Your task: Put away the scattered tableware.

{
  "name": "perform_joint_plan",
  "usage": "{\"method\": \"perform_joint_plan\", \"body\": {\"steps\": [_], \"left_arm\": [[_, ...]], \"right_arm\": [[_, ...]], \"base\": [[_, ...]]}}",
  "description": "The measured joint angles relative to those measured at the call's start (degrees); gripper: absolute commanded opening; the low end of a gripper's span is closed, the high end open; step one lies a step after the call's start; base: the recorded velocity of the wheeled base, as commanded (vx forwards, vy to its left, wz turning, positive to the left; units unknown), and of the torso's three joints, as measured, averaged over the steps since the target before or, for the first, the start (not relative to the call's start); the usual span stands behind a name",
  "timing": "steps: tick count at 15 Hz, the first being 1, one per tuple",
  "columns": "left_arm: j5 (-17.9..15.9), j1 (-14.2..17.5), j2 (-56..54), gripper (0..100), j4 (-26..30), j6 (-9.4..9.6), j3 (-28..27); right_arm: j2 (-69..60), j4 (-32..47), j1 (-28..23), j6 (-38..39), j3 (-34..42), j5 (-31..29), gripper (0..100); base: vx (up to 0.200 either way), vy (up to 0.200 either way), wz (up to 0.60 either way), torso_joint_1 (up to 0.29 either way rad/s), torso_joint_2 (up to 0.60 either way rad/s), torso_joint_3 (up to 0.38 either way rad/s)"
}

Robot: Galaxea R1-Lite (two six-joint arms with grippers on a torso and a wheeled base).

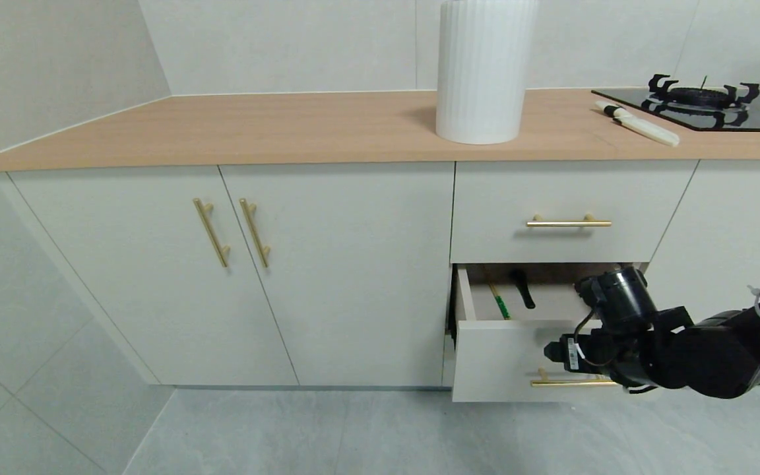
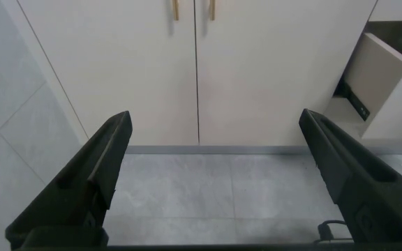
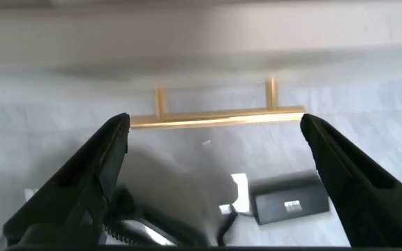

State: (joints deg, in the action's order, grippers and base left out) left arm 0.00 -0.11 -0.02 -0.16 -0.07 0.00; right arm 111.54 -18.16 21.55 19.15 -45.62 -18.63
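Countertop (image 1: 254,128), open drawer (image 1: 499,356) (tiled floor (image 1: 287,429))

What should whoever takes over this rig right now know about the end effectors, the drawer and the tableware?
Left end effector: open, empty, low before the cabinet doors.
Right end effector: open, facing the gold handle of the lower drawer, not gripping it.
Things: the drawer is pulled out; a black utensil and a green-marked stick lie inside. A knife lies on the countertop beside the hob.
Done: drawer open, some pieces in.
Left: probably stow the knife, then shut the drawer.
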Motion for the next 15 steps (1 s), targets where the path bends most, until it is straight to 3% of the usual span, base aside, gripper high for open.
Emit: {"method": "perform_joint_plan", "body": {"steps": [15], "left_arm": [[0.0, 0.0, 0.0, 100, 0.0, 0.00, 0.0]], "right_arm": [[7.6, -28.0, -0.2, -1.2, 4.6, -3.0, 100]], "base": [[0.000, 0.000, 0.00, 0.000, 0.00, 0.000]]}}
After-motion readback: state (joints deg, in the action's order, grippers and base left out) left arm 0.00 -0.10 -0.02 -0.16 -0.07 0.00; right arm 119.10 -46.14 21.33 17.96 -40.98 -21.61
